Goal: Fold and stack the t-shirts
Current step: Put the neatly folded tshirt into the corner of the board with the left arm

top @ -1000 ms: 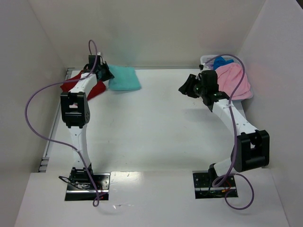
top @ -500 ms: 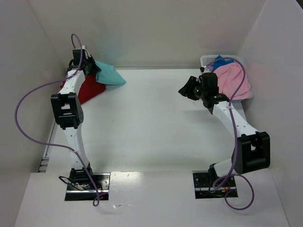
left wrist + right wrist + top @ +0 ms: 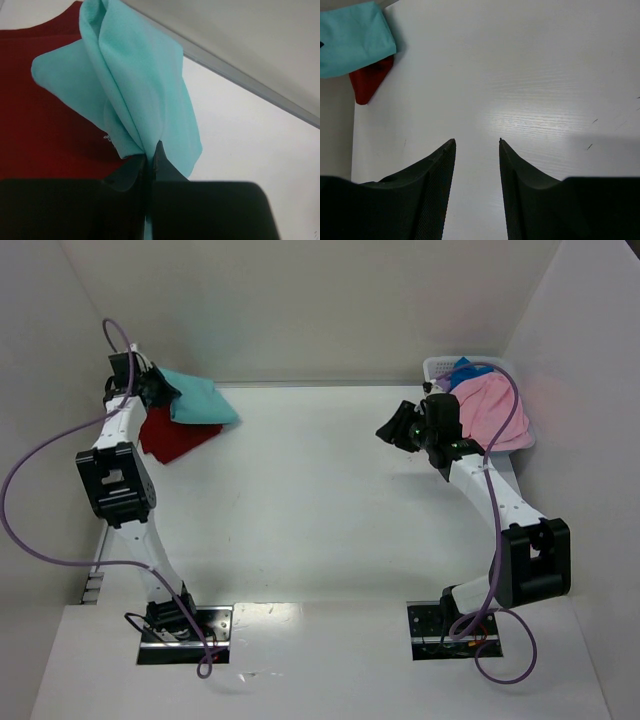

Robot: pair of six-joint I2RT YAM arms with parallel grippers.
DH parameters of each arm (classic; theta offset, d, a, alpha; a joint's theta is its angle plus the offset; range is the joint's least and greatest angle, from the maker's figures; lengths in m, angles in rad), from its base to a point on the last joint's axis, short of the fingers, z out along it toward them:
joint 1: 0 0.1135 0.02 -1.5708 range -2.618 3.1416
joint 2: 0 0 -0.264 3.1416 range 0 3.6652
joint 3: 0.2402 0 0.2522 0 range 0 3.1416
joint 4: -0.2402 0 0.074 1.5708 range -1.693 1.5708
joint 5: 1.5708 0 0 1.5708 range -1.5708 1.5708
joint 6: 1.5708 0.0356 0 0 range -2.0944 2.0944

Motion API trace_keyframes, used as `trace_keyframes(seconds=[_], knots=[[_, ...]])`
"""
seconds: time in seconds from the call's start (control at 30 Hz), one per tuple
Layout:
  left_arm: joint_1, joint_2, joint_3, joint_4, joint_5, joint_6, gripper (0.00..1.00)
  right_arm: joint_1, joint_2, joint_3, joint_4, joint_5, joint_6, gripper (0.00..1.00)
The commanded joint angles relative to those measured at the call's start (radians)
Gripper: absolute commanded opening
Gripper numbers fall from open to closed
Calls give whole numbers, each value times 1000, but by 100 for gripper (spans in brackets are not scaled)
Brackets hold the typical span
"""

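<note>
Teal t-shirt (image 3: 142,95) in left pincer (image 3: 149,161)

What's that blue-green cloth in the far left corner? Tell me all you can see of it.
It is a teal shirt, plain, of soft thin fabric, bunched rather than flat. The left arm's fingers are shut on one gathered edge, and folds fan out from that pinch. It is at the far left corner of the table, partly over a dark red shirt lying beneath it.

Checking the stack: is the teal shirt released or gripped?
Gripped. The left gripper is shut on the teal shirt, which bunches between its closed jaws over the dark red shirt.
</note>
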Motion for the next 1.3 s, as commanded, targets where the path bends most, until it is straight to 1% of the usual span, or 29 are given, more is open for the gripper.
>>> trace_keyframes(seconds=[0.0,0.23,0.33,0.43,0.8,1.27], knots=[[5,-76,-51,73,48,22,0,-6,-18,0,56,-16,6,46],[47,-139,-160,128,58,-9,0,-6,-9,10,56,-25,6,46],[77,-165,-203,168,93,-36,0,-6,-9,10,56,-25,6,46],[91,-185,-215,179,113,-50,0,-6,0,10,56,-34,6,46],[142,-194,-226,179,104,-50,0,-6,10,10,56,-44,-3,46],[170,-217,-363,211,80,-50,0,-6,28,19,56,-44,-3,46]])
